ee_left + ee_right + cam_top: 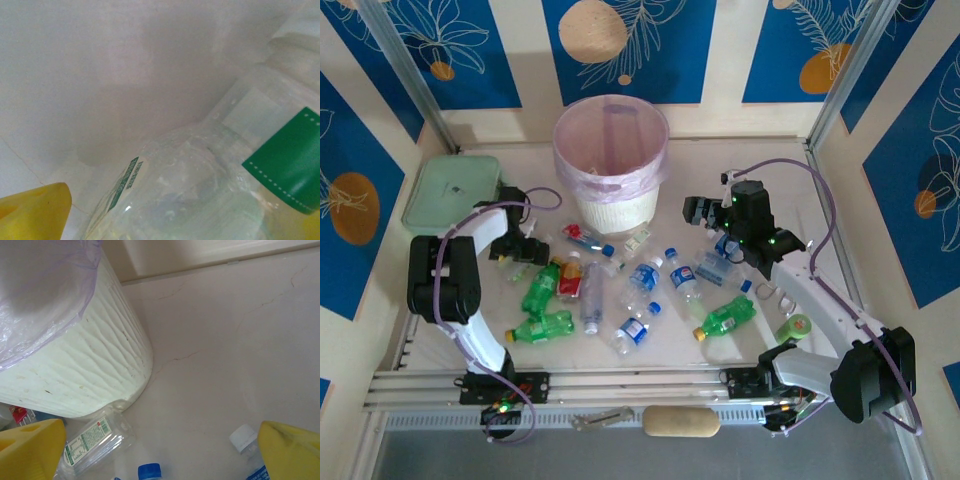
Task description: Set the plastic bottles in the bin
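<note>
Plastic bottles strewn on bench; left tool spread over clear bottle, closing needed; right tool released near bin.

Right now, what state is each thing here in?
Round white plastic bin with pink-purple liner: upright, open, no bottle seen inside.
Flat pale-green square box: lid shut.
Small plastic bottles: lying scattered on the white table.
Left gripper: open, low over a clear green-labelled bottle.
Right gripper: open, empty, near the bin.
</note>
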### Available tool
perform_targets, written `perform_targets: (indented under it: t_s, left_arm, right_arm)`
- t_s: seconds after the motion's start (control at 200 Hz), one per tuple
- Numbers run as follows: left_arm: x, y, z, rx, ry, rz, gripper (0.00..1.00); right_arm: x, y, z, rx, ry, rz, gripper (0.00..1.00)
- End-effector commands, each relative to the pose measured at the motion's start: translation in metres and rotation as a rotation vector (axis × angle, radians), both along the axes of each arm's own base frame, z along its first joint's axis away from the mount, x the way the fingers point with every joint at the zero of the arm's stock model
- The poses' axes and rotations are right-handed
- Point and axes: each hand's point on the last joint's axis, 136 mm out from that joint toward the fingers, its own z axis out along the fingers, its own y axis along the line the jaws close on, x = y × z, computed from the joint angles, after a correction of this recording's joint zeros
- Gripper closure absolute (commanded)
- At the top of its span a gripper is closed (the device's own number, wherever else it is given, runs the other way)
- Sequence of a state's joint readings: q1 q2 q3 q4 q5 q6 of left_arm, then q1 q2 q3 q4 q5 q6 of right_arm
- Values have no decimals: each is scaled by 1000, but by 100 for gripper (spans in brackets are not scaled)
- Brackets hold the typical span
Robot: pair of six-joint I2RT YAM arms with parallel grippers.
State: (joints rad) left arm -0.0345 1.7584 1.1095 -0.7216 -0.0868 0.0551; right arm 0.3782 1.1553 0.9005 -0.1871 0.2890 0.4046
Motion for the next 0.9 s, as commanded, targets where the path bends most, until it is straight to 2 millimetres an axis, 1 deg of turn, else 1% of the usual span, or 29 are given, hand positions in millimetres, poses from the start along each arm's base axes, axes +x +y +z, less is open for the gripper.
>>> perform_targets:
  t_s: [0.0, 0.335, 0.41, 0.52, 0.59, 0.615, 0.73, 0.785, 0.845, 0.895]
  left_arm:
    - [-4, 4, -7, 5, 30, 24, 7]
    - [-2, 7, -5, 17, 11, 32, 20]
    - [-2, 7, -3, 17, 4, 32, 26]
    - [1, 8, 1, 23, -17, 31, 32]
    - [1, 8, 3, 27, -28, 31, 40]
    - [2, 8, 5, 26, -33, 30, 41]
    - [2, 10, 9, 33, -48, 32, 42]
    - [4, 10, 12, 35, -58, 32, 44]
    - [5, 11, 20, 40, -76, 34, 44]
    - [8, 11, 30, 40, -104, 35, 44]
  right_arm:
    - [1, -2, 11, 10, -34, -15, 1]
    - [-1, -4, 10, 6, -35, -21, 1]
    - [-2, -5, 10, 7, -34, -24, 1]
    - [-2, -6, 11, 8, -37, -26, 1]
    - [-2, -5, 10, 9, -37, -25, 1]
    - [-2, -5, 10, 11, -37, -24, 1]
    - [-2, -4, 9, 15, -34, -22, 1]
    - [-2, -4, 8, 14, -32, -22, 1]
    - [-2, -4, 8, 13, -33, -22, 1]
    - [-1, -4, 9, 11, -37, -23, 1]
